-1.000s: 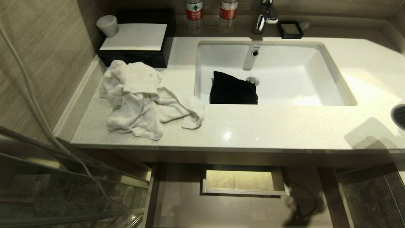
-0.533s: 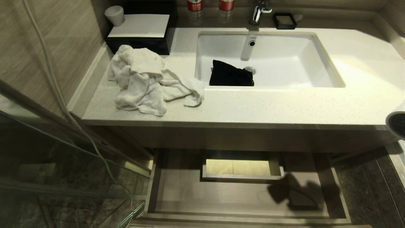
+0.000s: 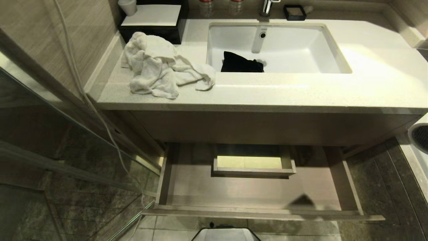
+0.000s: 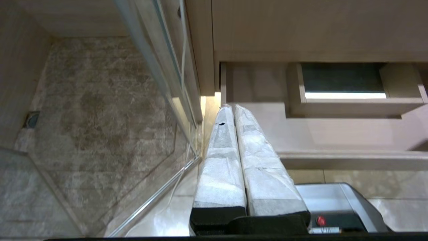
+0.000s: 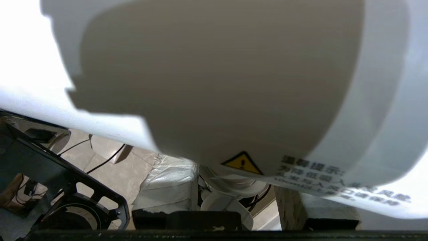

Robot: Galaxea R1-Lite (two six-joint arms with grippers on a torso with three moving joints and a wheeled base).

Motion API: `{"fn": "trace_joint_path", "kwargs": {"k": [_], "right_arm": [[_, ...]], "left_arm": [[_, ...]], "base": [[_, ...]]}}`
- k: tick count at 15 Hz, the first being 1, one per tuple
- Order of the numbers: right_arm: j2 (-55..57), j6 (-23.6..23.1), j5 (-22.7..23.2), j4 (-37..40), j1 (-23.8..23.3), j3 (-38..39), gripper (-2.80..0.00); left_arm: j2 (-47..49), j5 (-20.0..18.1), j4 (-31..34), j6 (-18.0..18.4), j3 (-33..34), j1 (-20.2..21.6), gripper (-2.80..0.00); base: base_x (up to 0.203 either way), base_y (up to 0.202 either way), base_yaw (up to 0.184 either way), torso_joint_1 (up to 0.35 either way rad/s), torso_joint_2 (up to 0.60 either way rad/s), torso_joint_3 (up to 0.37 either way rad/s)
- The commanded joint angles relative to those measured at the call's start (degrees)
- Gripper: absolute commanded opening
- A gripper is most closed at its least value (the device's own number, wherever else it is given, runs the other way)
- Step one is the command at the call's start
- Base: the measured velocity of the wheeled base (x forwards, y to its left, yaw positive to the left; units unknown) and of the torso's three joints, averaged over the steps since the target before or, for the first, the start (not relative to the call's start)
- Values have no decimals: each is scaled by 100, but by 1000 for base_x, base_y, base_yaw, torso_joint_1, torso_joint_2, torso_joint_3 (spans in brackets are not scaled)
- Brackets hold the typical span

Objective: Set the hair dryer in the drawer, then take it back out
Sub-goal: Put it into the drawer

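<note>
The white hair dryer shows only at the far right edge of the head view, dark mesh grille facing me, above the floor right of the drawer. In the right wrist view its round barrel fills most of the picture, and my right gripper is shut on it, one padded finger on each side. The light-brown drawer stands pulled out under the counter, its floor bare, with the boxed cut-out at mid-back. My left gripper is shut and empty, hanging low by the drawer's left front corner.
On the pale counter lie a crumpled white towel and a black box. A black cloth lies in the sink. A glass shower panel and a hanging cable stand left of the drawer.
The head camera has backed away and tipped down: counter and sink slid up the picture and the whole drawer came into view. The hair dryer stays at the right edge, still gripped.
</note>
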Motion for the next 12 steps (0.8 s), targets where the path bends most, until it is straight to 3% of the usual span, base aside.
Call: {"fn": "trace_joint_path", "kwargs": {"k": [1, 9, 12], "right_arm": [[-146, -30, 10, 0, -7, 163, -280], [-651, -23, 16, -95, -7, 763, -280], [-811, -30, 12, -61, -16, 1044, -280]], "left_arm": [[0, 0, 0, 0, 9, 0, -280], [0, 0, 0, 0, 9, 0, -280], [0, 0, 0, 0, 9, 0, -280]], "base": [[0, 0, 0, -248, -28, -268], [0, 0, 0, -204, -89, -297], [0, 0, 0, -54, -38, -87]]}}
